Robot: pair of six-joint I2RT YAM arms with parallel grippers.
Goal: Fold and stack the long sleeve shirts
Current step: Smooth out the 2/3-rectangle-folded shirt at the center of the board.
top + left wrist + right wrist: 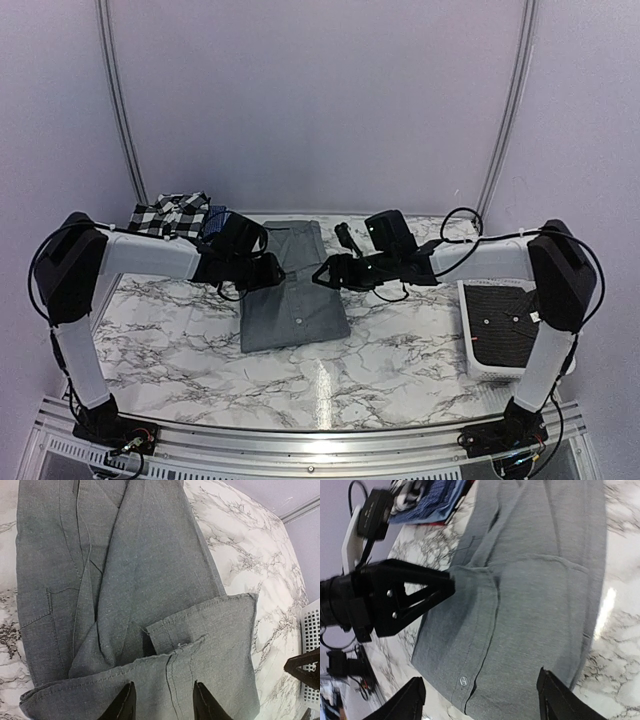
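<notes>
Basket (466, 335), white and slatted, sits at the near right of the marble surface (390, 365), with a charcoal shirt (505, 322) lying in it. At the middle of the surface lies the grey shirt (293, 300), folded into a long panel with its button placket up. The left gripper (164, 685) comes to it from the left and hovers above it, jaws partly open with nothing between them. The right gripper (481, 677) hovers over the shirt's other side, jaws wide and holding nothing. Farther back at the left, a checked shirt (168, 213) lies crumpled, a blue shirt (214, 222) just beside it.
</notes>
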